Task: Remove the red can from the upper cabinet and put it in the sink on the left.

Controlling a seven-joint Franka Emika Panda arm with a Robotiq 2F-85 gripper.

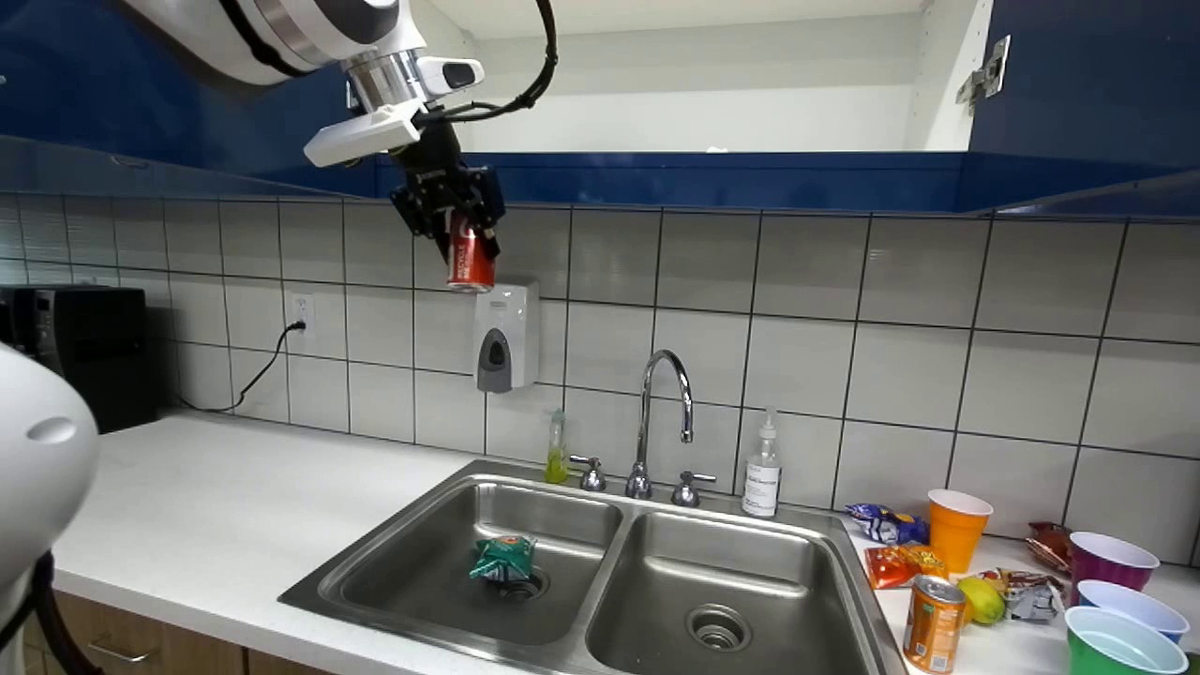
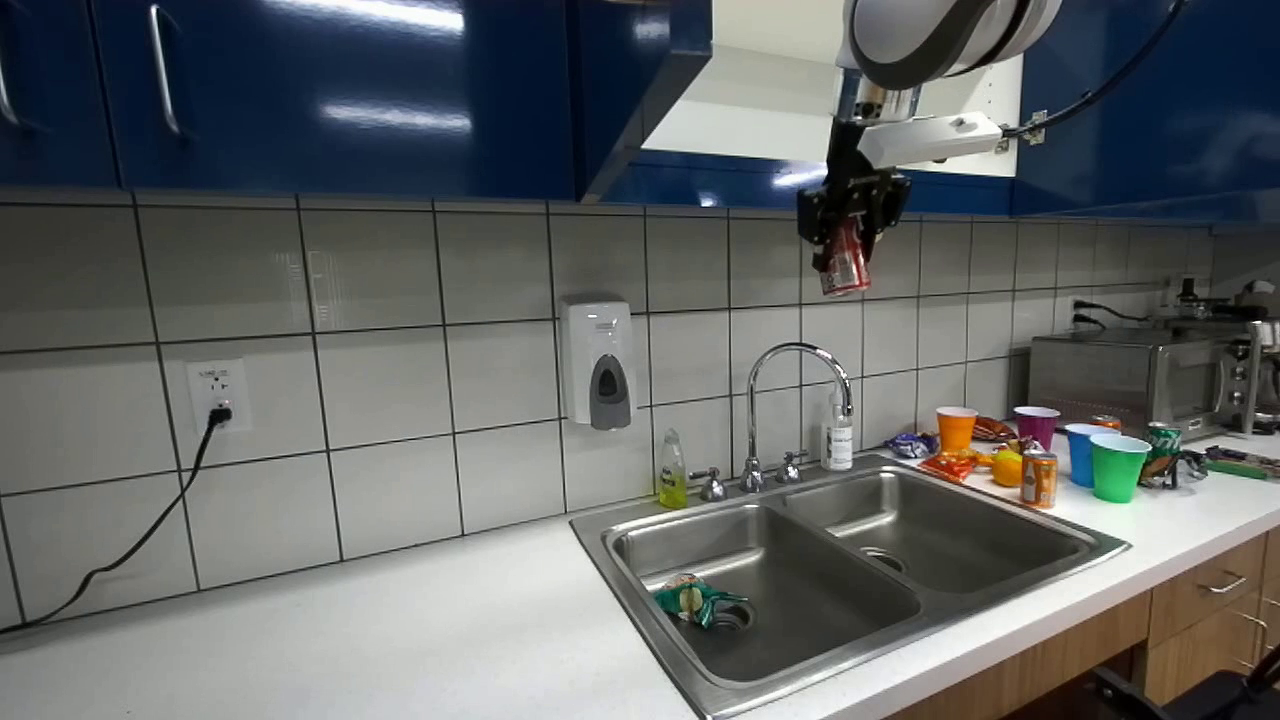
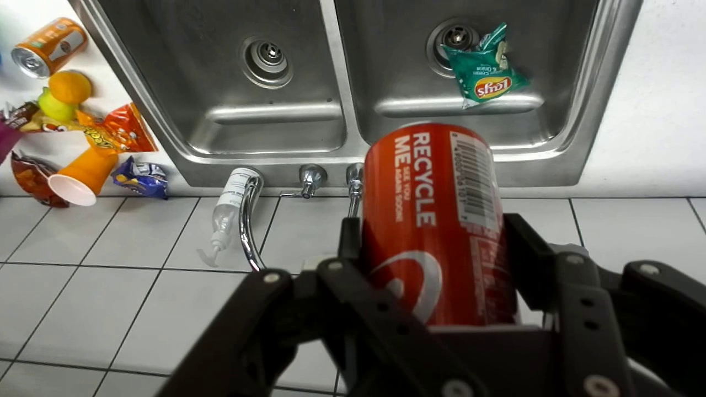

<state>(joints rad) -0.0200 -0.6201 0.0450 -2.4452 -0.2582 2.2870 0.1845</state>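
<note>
My gripper [image 1: 467,242] is shut on the red can [image 1: 471,267], one finger on each side, and holds it in the air high above the sink. Both also show in an exterior view, the gripper [image 2: 846,250] with the can [image 2: 846,270] slightly tilted. In the wrist view the can [image 3: 424,193] fills the jaws [image 3: 433,229]; its far end points toward the sink. The upper cabinet [image 1: 694,117] stands open behind and above the gripper. The left sink basin [image 1: 422,572] holds a green chip bag [image 1: 504,559]; in the wrist view this basin [image 3: 386,66] is on the right.
A tall curved faucet [image 1: 645,422] rises behind the sink's middle. A soap dispenser [image 1: 507,336] hangs on the tiled wall. Bottles [image 1: 763,469] stand at the back rim. Cups [image 1: 958,530], an orange can [image 1: 935,623] and snack bags lie right of the sink. An open cabinet door [image 1: 1087,103] juts out.
</note>
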